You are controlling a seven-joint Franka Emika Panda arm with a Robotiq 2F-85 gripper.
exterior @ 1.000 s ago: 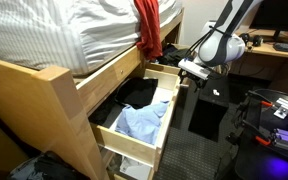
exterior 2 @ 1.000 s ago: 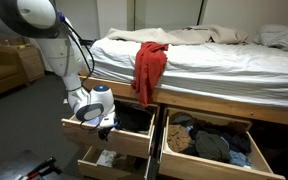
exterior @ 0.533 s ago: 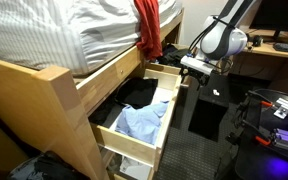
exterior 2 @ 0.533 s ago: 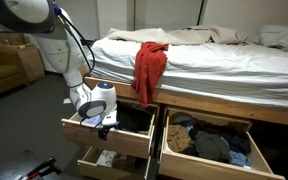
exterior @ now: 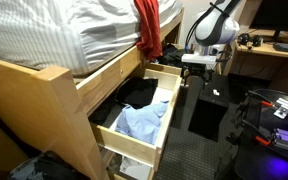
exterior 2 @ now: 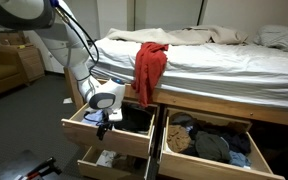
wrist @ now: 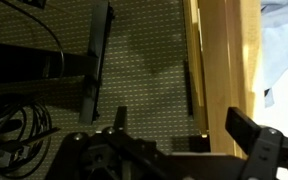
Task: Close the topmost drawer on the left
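Target is the topmost left drawer (exterior 2: 124,141). It's pulled well out of the bed frame (exterior 2: 224,112) at the frame's end nearest the arm, stacked over a lower drawer (exterior 2: 112,161) that's also open. The right-hand drawer (exterior 2: 209,150) is open too, but it's not our job.

The gripper (exterior 2: 103,120) sits at the outer corner of the target's front panel, just above its top rim. I can't tell whether it's touching. In the wrist view the fingers (wrist: 119,122) are spread wide with nothing between them, and the pale wood rim (wrist: 222,70) runs beneath on one side over grey speckled carpet (wrist: 144,60).

My read is that it's placed there to get outside the front panel and shove it toward the frame. No grasp is needed, so open jaws make sense as a broad push face. A push at one corner could rack the drawer, so centring along the panel would be safer.

Materials:
- The drawers are light, flat-panelled wood boxes with square edges and no handle visible.
- A black garment (exterior 2: 136,118) is piled soft inside the target, close to rim height, so it could snag on closing.
- A red garment (exterior 2: 149,62) drapes limp off the mattress edge (exterior 2: 214,70) down to the frame rail, above the divide between the drawers. It looks clear of the target's travel, though I'm not certain.
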